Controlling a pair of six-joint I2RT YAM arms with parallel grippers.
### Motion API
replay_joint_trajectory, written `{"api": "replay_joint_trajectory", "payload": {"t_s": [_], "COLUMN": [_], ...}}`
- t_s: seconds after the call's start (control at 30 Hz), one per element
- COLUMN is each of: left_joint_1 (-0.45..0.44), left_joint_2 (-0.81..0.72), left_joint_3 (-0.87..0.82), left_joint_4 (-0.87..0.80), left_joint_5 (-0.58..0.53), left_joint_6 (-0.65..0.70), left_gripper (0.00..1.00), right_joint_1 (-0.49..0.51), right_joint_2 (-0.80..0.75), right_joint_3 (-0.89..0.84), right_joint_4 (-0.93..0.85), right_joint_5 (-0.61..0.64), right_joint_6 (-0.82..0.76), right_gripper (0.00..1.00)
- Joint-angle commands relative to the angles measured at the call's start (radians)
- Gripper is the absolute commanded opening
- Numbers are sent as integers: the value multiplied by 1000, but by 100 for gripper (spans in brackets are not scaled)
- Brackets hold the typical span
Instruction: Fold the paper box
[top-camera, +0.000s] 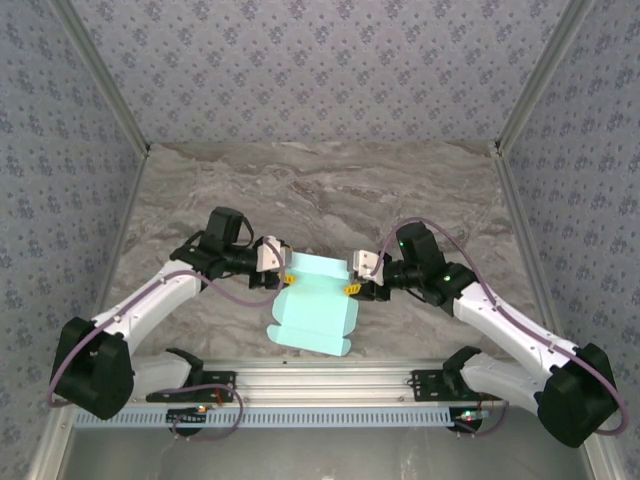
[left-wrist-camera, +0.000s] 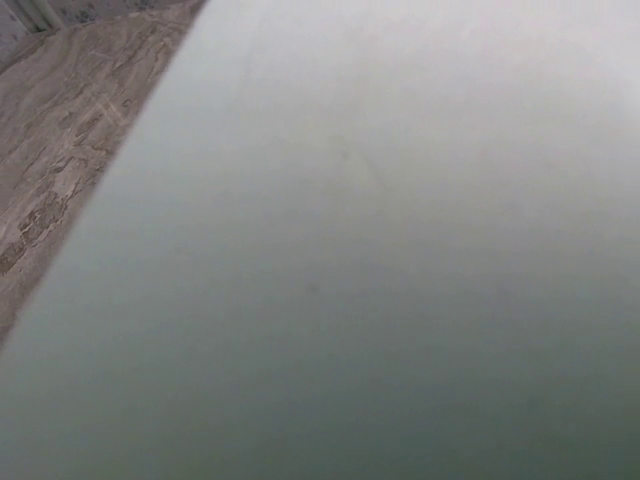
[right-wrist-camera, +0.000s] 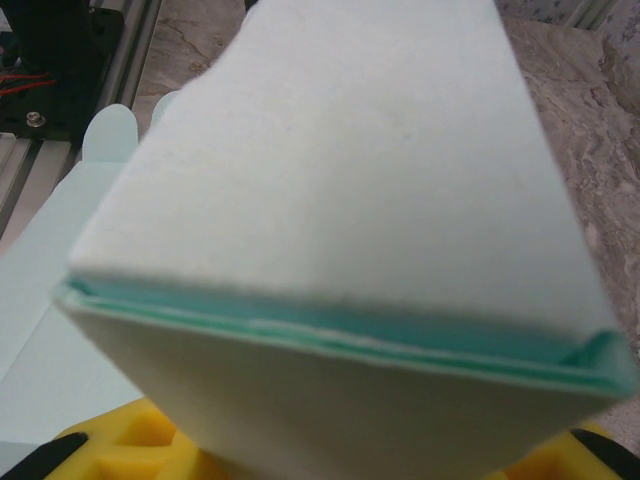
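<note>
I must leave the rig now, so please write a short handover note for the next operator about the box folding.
Left end effector: at the far-left corner of the paper box; open or shut cannot be told.
Right end effector: appears shut on the box's right edge.
Box: between both arms, over the near part of the table.
Done: partly folded.
Left: the near flaps lie spread; finish folding.

paper box (left-wrist-camera: 400, 260), left wrist view: so close it blurs to a blank pale sheet, cut off on three sides
bench (left-wrist-camera: 60, 120): mostly hidden behind that card
pads (right-wrist-camera: 110, 445) of right tool (top-camera: 351, 286): largely hidden under the box, cut by the bottom edge
left tool (top-camera: 285, 272) grip, top view: too small to tell
</note>
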Motion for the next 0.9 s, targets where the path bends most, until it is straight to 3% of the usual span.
{"api": "replay_joint_trajectory", "payload": {"t_s": [0.0,0.23,0.37,0.6,0.67,0.77,0.87], "left_joint_1": [-5,-5,-5,-5,-5,-1,11], "left_joint_2": [-28,-23,-8,0,-11,-21,-38], "left_joint_3": [-5,-10,-6,-1,7,22,31], "left_joint_4": [78,140,138,155,119,42,-20], "left_joint_5": [37,41,36,15,19,11,1], "left_joint_6": [-23,-69,-72,-95,-77,-32,0], "left_gripper": [39,28,28,28,34,56,63], "right_joint_1": [35,55,63,82,67,43,14], "right_joint_2": [13,53,66,85,84,65,45], "right_joint_3": [20,-1,-27,-32,-27,-26,-35], "right_joint_4": [10,87,186,217,187,155,146], "right_joint_5": [-25,31,114,101,103,114,105], "right_joint_6": [2,53,121,121,104,96,95], "right_gripper": [11,9,8,8,8,7,7]}}
